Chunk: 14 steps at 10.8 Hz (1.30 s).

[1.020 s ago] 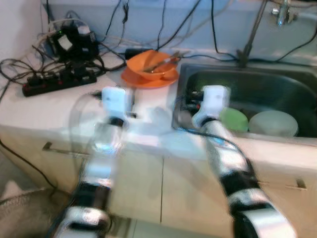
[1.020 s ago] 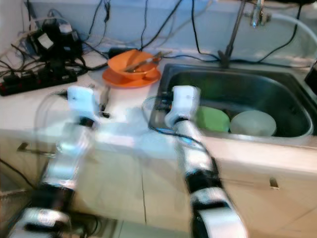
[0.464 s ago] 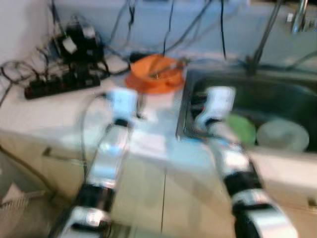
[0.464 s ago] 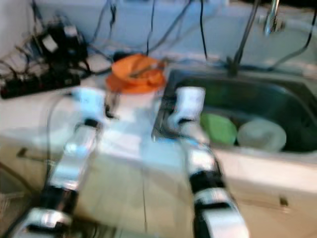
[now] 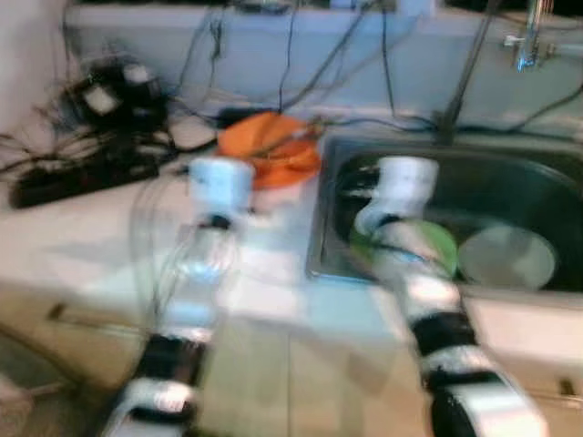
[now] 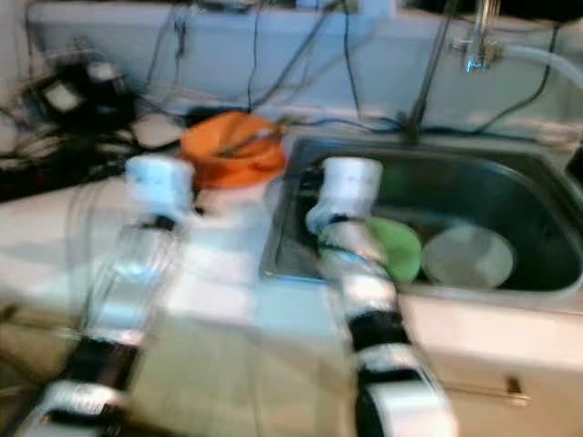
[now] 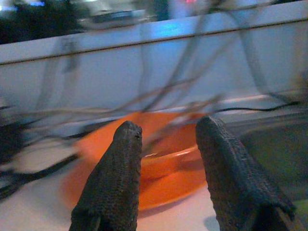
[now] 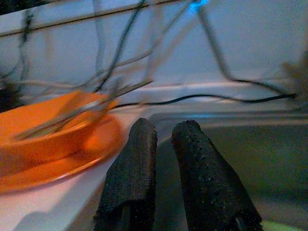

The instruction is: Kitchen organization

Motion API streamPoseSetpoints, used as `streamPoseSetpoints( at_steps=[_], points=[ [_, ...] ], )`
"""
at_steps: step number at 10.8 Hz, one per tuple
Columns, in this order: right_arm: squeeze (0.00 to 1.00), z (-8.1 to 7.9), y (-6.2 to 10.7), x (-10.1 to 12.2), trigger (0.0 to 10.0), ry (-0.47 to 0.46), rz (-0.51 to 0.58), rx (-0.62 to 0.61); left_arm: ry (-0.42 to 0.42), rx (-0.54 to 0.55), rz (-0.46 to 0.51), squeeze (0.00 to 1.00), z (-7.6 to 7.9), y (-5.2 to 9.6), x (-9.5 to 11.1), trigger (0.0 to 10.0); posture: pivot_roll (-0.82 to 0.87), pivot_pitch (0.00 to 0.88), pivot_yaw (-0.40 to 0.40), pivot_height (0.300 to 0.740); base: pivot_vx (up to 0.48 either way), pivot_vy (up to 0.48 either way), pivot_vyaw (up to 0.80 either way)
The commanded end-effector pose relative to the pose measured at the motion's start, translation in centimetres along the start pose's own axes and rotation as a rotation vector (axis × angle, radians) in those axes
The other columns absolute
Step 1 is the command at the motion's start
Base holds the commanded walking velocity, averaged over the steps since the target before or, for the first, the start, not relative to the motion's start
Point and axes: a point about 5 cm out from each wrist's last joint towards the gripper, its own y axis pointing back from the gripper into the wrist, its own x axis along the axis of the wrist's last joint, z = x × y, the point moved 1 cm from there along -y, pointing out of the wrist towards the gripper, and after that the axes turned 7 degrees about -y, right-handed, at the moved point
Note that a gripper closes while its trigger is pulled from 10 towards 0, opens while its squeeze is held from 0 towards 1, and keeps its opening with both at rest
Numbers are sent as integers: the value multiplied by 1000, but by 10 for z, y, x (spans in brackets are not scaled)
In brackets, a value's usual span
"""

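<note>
An orange bowl point(image 5: 273, 146) with utensils in it sits on an orange plate point(image 7: 159, 190) on the white counter, just left of the steel sink point(image 5: 510, 177). In the sink lie a green plate point(image 5: 428, 244) and a pale plate point(image 5: 506, 259). My left gripper point(image 7: 168, 132) hovers over the counter, open, a short way in front of the orange bowl. My right gripper point(image 8: 163, 126) hangs over the sink's left rim with its fingers close together and nothing between them. The picture is blurred.
A black power strip point(image 5: 68, 175), adapters and many cables crowd the counter's back left. A faucet point(image 5: 526, 41) stands at the back right above the sink. Bare white counter point(image 5: 82, 237) lies left of my left arm. Cabinet fronts run below.
The whole picture has shifted and blurred, so the camera has moved; the counter sits slightly nearer. Both arms hold much the same pose, stretched forward.
</note>
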Motion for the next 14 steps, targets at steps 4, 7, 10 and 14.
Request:
streamPoseSetpoints(
  at_steps=[4, 7, 10, 14],
  points=[
    [0, -17, -2, -2, 10000, -22, -3, 39, -1, 1, 21, 0, -10, 0, 4, 10000, 177, 12, 12, 740, 0, 0, 0],
    [0, -16, -2, -2, 10000, -21, -6, 38, 26, -35, 2, 0, -8, -2, 3, 10000, 176, 11, 12, 740, 0, 0, 0],
    [0, -17, -2, -3, 10000, -18, -8, 38, 32, -72, -78, 0, -12, -14, -4, 10000, 171, 2, 18, 740, 0, 0, 0],
    [0, -18, 1, -5, 10000, -14, -11, 34, 104, -104, -213, 0, -26, -36, -7, 10000, 163, 7, 33, 740, 0, 0, 0]
  ],
)
